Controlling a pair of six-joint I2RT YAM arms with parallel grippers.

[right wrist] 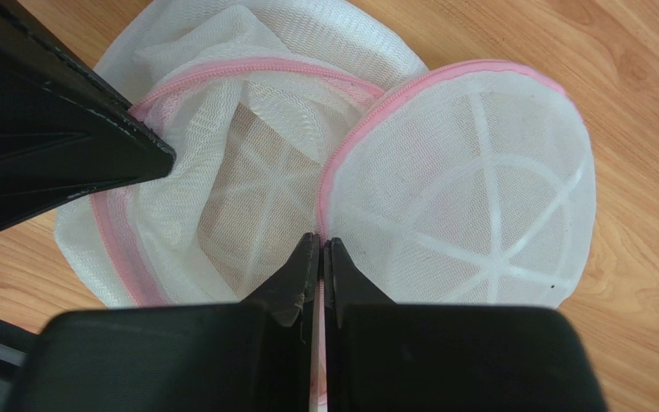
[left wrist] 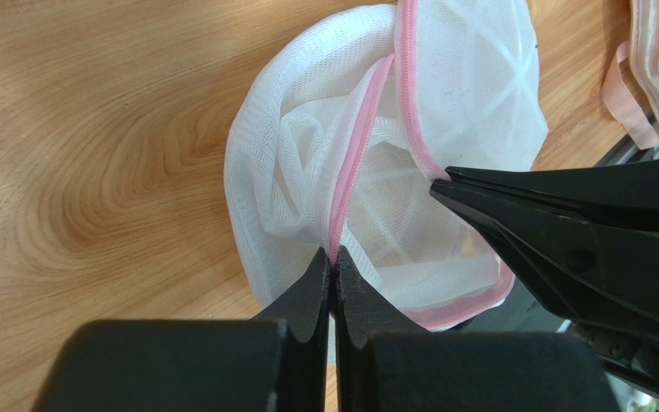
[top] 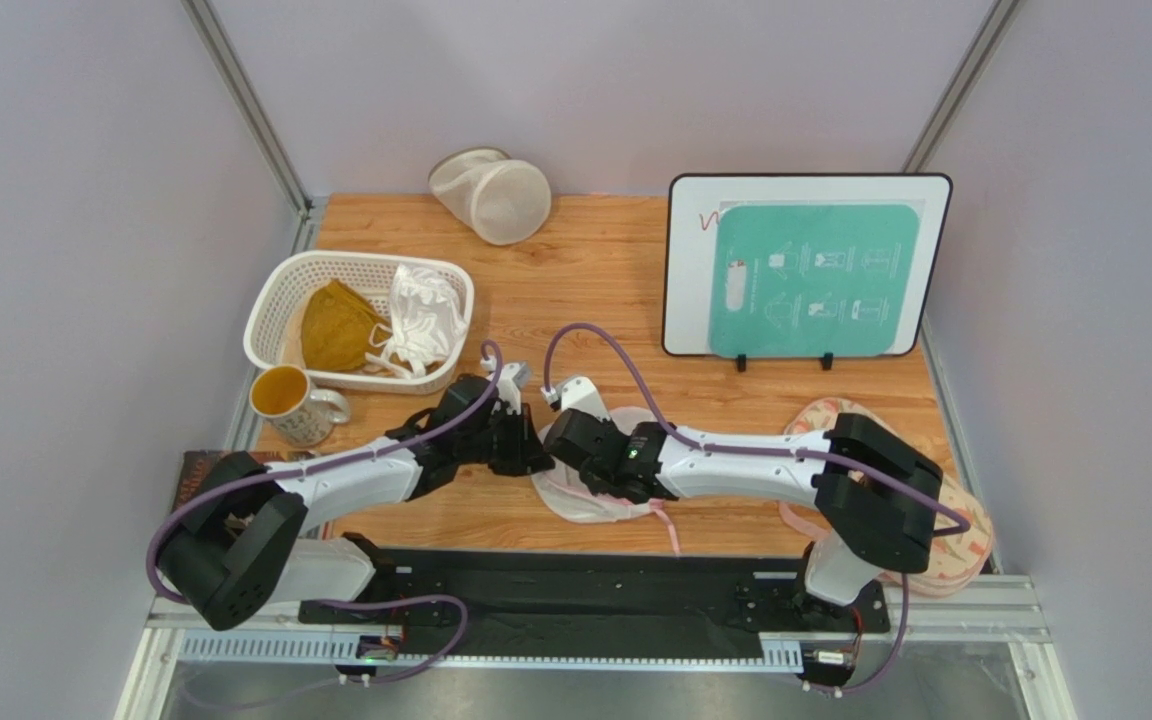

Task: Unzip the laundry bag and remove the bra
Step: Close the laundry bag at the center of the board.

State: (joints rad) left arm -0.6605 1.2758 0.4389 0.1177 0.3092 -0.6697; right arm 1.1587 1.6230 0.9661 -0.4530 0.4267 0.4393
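Observation:
The laundry bag (top: 585, 504) lies on the table's near middle, unzipped, its ribbed lid flipped open (right wrist: 470, 197). Inside I see only mesh (left wrist: 393, 197). My left gripper (top: 525, 444) is shut on the pink zipper trim of the bag's body (left wrist: 333, 257). My right gripper (top: 561, 435) is shut on the pink trim where lid and body meet (right wrist: 321, 240). Each wrist view shows the other gripper's fingers at the bag's rim: the right's in the left wrist view (left wrist: 565, 223), the left's in the right wrist view (right wrist: 49, 146). The white bra (top: 426, 318) lies in the basket.
A white basket (top: 270, 308) at the left also holds a mustard-yellow garment (top: 336, 324). A mug (top: 291, 396) stands in front of it. A cream cylindrical mesh bag (top: 495, 195) lies at the back. An instruction board (top: 805, 267) stands at the right. Pink patterned cloth (top: 961, 552) lies under the right arm.

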